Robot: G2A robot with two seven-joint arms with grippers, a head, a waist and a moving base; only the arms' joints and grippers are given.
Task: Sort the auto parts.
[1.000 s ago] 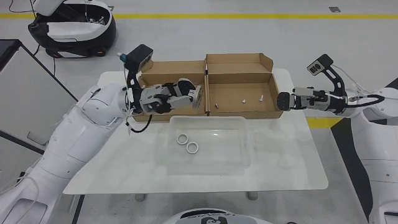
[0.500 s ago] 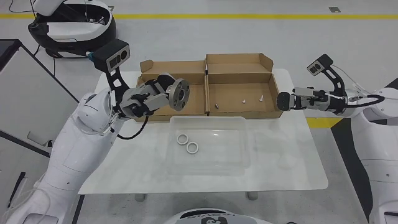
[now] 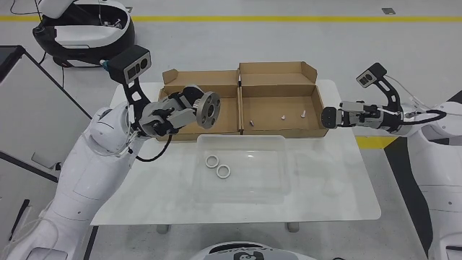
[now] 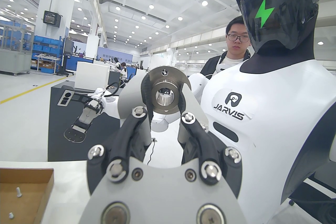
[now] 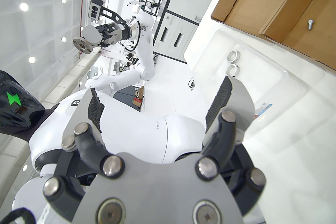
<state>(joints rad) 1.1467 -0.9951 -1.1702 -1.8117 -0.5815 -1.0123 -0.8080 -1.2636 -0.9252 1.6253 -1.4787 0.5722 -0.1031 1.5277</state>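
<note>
A round metal flange [image 3: 210, 108] with a centre bore is held on edge above the table's left side, over the left cardboard box [image 3: 189, 85]. My left gripper [image 3: 196, 110] is shut on it. In the left wrist view the flange [image 4: 173, 76] sits upright between the black pads, bore facing the camera. The right wrist view shows the flange [image 5: 82, 44] far off. My right gripper [image 3: 326, 118] hangs open beside the right box's [image 3: 278, 79] right end, holding nothing, fingers [image 5: 223, 96] wide apart. Two metal rings [image 3: 218, 166] lie in the clear tray [image 3: 249, 188].
The right box holds a few small bolts [image 3: 284, 116] on its floor. Both boxes stand side by side at the back of the white table [image 3: 332, 180]. The clear tray lies in the middle front. Bare table shows to the right of the tray.
A second ago my left gripper was high over the left box. It has since lifted higher toward the front left with the flange and has held still for the last half second.
</note>
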